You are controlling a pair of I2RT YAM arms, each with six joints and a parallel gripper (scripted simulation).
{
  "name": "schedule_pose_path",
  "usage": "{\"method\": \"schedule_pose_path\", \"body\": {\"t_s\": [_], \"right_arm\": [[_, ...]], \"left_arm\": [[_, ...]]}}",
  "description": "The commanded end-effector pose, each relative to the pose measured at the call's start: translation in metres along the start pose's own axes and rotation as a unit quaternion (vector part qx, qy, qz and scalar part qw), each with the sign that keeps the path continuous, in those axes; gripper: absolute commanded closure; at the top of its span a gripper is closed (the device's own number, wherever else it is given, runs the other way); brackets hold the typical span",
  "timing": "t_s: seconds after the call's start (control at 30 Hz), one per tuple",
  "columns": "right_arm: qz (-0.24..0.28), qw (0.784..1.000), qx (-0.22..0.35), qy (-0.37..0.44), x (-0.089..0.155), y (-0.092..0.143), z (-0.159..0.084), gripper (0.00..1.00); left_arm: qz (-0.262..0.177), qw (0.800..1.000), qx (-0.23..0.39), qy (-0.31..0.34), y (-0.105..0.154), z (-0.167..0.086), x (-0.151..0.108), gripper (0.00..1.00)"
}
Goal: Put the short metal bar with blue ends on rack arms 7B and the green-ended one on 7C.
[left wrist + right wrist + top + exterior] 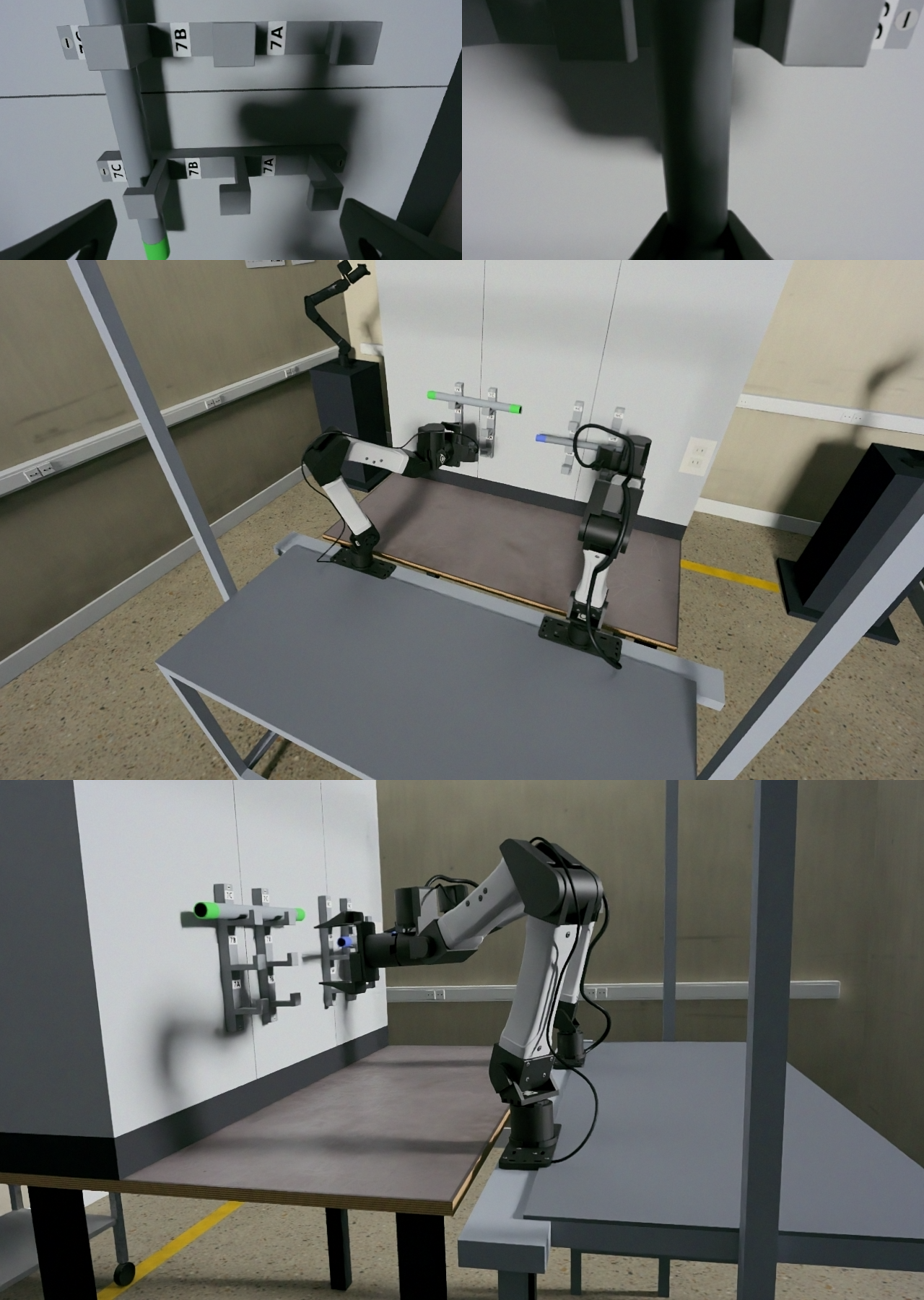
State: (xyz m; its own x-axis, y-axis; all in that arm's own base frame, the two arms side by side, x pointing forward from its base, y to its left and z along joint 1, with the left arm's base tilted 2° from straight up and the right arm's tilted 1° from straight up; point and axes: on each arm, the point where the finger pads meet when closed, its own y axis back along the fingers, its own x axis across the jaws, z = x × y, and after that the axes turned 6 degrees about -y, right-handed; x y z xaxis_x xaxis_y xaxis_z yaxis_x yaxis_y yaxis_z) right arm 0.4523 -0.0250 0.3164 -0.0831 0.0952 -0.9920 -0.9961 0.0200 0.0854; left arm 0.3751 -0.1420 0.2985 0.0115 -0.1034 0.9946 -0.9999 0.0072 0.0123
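Back wall: pale panels point(548, 324) point(161, 844) point(289, 126) point(823, 144), rising behind a brownish tabletop point(517, 538) point(323, 1116)
My left jaws: the left gripper point(484, 444) point(320, 954) point(228, 211) is spread about as wide as it goes, with nothing held, facing the left rack point(459, 414) point(228, 993) point(216, 167) and apart from it
My right jaws: the right gripper point(603, 453) point(697, 222) is closed on the blue-ended bar point(559, 440) point(344, 941) point(696, 126), one finger on each side of it
Blue-ended bar: in front of the other rack point(577, 414) point(326, 993) point(826, 32), off to the side of the 7B arms; one blue end shows, and my wrist hides the other from above; I cannot tell whether the bar touches that rack
Green-ended bar point(474, 401) point(242, 911) point(124, 108): lying across both 7C arms of the left rack, its middle between them and both green ends sticking out past them
7B arms point(250, 965) point(234, 198): just below the green-ended bar, between 7C and 7A, in front of my left jaws
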Motion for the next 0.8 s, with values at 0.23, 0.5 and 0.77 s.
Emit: {"method": "schedule_pose_path", "body": {"t_s": [0.23, 0.5, 0.77], "right_arm": [[-0.047, 0.999, -0.008, -0.010, -0.0262, 0.0117, 0.0022, 1.00], [-0.047, 0.999, -0.008, -0.010, -0.0240, 0.0123, 0.0024, 1.00], [-0.047, 0.999, -0.008, -0.010, -0.0272, 0.0123, 0.0031, 1.00]], "left_arm": [[0.019, 1.000, 0.004, 0.008, 0.0055, -0.0045, 0.0096, 0.00], [0.019, 1.000, 0.004, 0.008, 0.0055, -0.0045, 0.0096, 0.00], [0.019, 1.000, 0.004, 0.008, 0.0055, -0.0045, 0.0096, 0.00]]}}
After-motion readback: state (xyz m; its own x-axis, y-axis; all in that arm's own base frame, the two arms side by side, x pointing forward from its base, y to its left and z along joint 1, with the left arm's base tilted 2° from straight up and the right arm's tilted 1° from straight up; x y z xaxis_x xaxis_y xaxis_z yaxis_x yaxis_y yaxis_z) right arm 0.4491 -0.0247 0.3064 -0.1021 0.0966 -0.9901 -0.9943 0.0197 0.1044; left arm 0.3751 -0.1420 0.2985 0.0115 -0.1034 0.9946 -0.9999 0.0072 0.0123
